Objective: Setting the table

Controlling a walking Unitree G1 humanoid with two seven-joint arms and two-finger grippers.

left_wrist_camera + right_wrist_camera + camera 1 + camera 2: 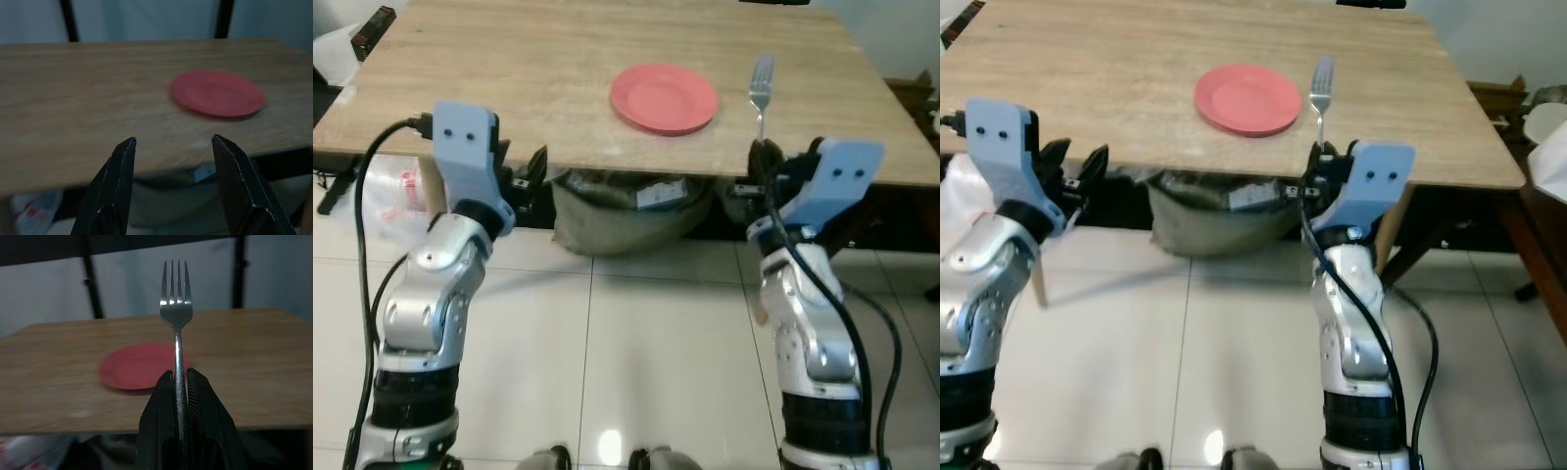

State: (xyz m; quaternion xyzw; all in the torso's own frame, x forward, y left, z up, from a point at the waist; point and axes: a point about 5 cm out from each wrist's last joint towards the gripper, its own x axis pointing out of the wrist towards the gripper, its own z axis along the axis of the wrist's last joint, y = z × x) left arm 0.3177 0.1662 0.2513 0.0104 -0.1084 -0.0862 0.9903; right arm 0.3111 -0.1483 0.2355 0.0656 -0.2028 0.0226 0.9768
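With the right gripper (180, 382) clamped tight on the handle of the fork (176, 308), held beyond the table (509, 88) edge right of the red plate (664, 97), and the left gripper (171, 144) empty and spread, lower the fork flat just beside the plate, probably its right.

A light wooden table (529, 78) with a pale grain runs across the far part of the scene, its near edge toward the robot. A round red plate (664, 97) lies flat on it — right of the middle, not far from the near edge. At the far left corner sits a small dark object (372, 31) — too blurred to identify.
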